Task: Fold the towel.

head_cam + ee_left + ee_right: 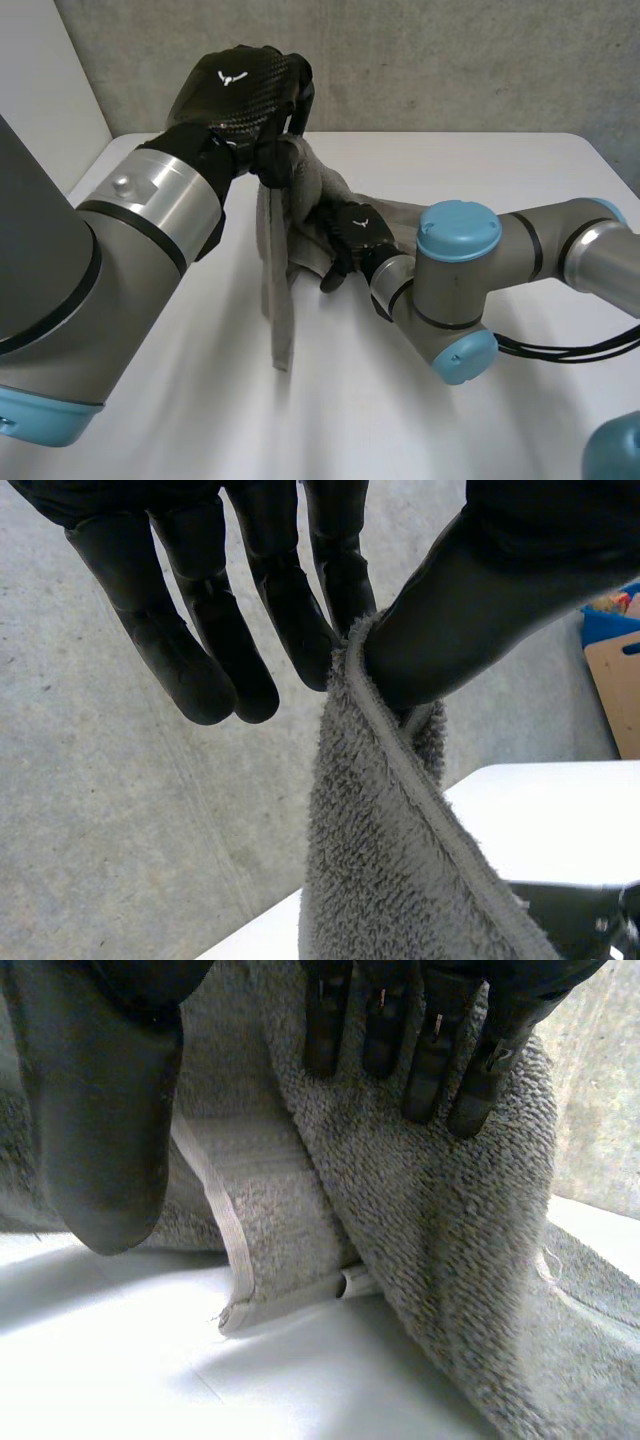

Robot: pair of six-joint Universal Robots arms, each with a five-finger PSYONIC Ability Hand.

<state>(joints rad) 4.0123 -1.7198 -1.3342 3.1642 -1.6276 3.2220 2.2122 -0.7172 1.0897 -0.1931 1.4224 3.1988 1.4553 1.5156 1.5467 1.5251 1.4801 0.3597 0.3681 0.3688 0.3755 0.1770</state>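
A grey towel (281,300) hangs in a long drape from my left hand (240,90), which is raised above the table. In the left wrist view the thumb (470,610) and fingers (320,630) pinch the towel (400,860) at its hemmed edge. The towel's lower part lies bunched on the table by my right hand (352,238). In the right wrist view straight fingers (430,1060) rest against the sloping towel (450,1240), and the thumb (100,1110) stands apart beside a folded hem.
The white table (200,420) spreads out in front of the towel, with a concrete wall (450,60) behind it. My right arm (460,290) reaches in low across the table. A blue and brown object (615,670) stands beyond the table's edge.
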